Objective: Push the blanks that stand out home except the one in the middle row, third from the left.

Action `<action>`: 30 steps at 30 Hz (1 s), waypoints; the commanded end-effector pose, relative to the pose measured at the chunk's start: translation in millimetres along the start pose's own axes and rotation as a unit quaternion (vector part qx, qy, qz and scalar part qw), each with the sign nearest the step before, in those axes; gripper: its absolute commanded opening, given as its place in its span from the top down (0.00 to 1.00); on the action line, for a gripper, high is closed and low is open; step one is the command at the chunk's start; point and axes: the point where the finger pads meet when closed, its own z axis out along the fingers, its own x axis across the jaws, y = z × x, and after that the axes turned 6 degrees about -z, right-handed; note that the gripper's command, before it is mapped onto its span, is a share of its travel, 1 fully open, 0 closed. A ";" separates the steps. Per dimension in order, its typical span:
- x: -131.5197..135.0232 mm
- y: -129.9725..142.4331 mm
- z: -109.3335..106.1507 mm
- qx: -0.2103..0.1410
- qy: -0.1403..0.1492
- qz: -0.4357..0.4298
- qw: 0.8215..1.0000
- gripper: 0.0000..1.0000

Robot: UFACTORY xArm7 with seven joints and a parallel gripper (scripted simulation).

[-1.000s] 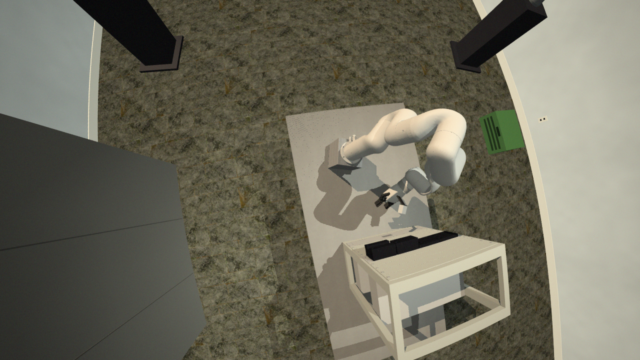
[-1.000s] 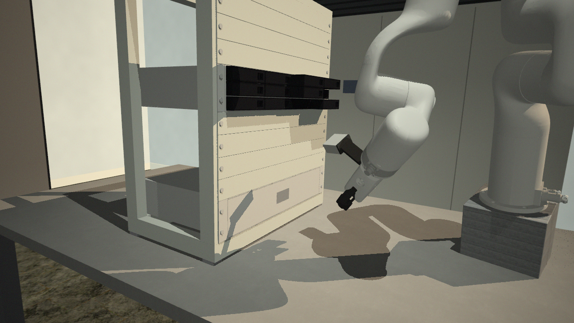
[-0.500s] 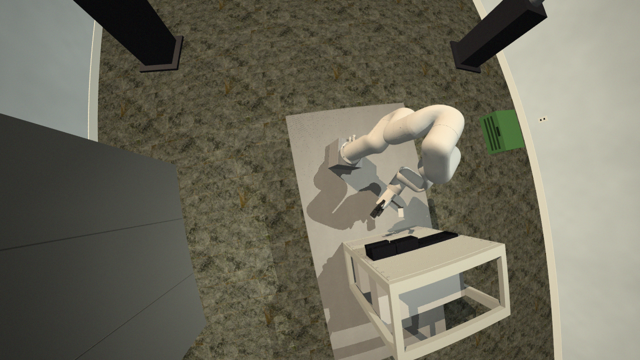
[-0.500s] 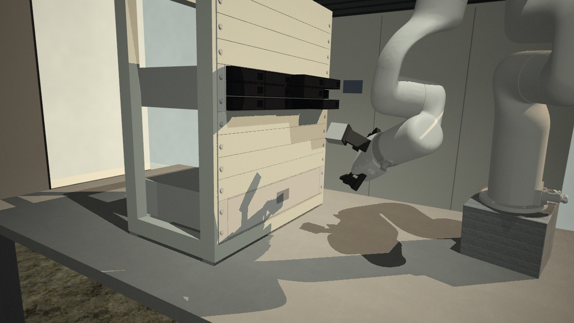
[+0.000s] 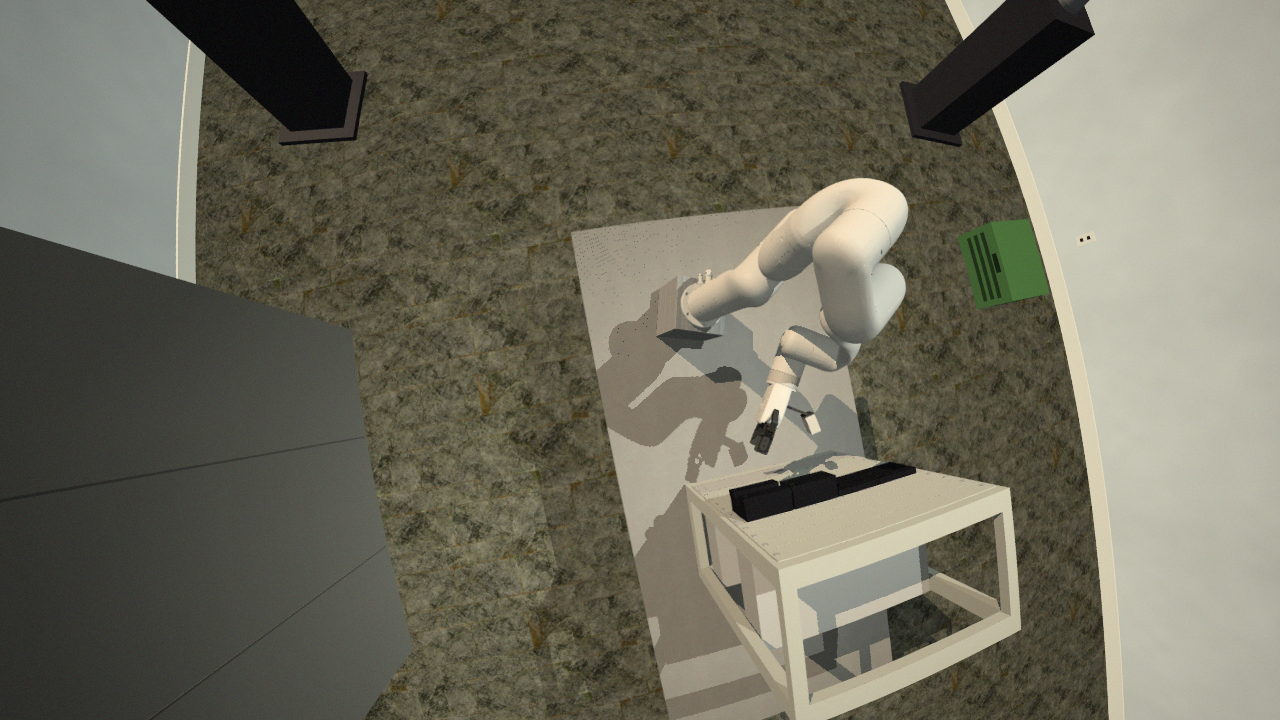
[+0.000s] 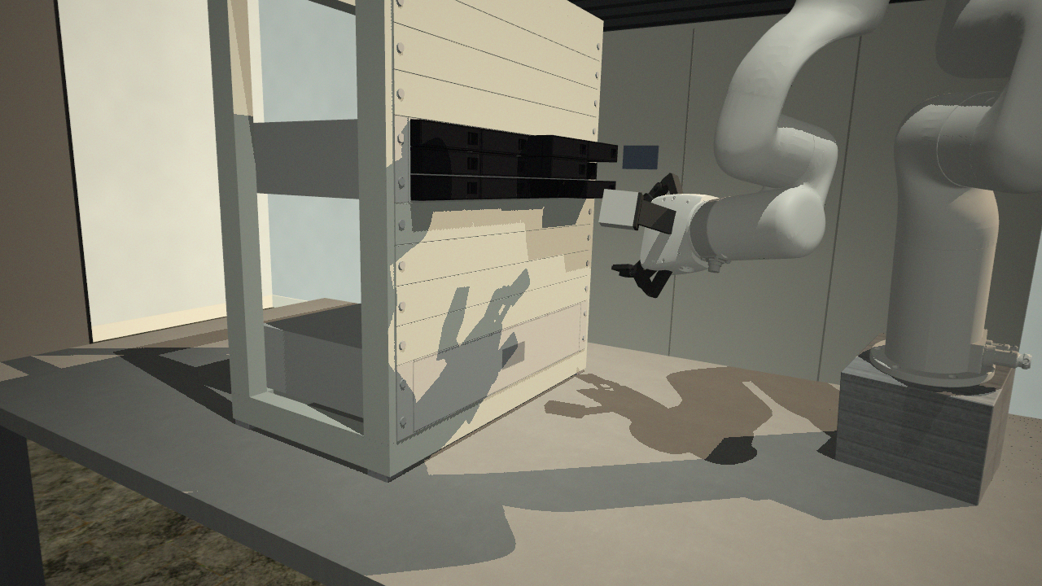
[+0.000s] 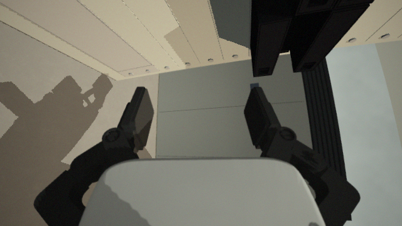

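Toward the end of the desk (image 6: pixel 655 524) farthest from my arm's base, the rack (image 6: pixel 495 306) stands with its front panels turned toward the arm, and the storage chassis (image 6: pixel 502 161) sits high in that face as a black band of drive blanks. I have the gripper (image 6: pixel 641 233) hanging just off the right-hand edge of the rack front, a little below the band, with its fingers spread as wide as they go and nothing between them.

What my next move turns on is that the protruding blanks (image 7: pixel 282 34) lie above the fingertips and off to one side, not in front of them. In the wrist view two dark blocks jut out past the cream panels, close above the right finger but not touching it. Each blank's long axis runs straight into the rack, so I judge the push has to follow that line, square to the front. I would raise and re-aim the wrist first, then press with a fingertip.

The blanks look like matte black rectangular bars with a small square recess on each face. From the exterior view the ones near the right end stand visibly proud of their neighbours; I cannot tell from here exactly which slots they fill, so I need a squarer look before I touch one, to spare the middle-row one.
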 end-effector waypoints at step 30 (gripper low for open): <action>78.0 -48.2 -33.0 0.205 0.063 -0.139 0.967 0.00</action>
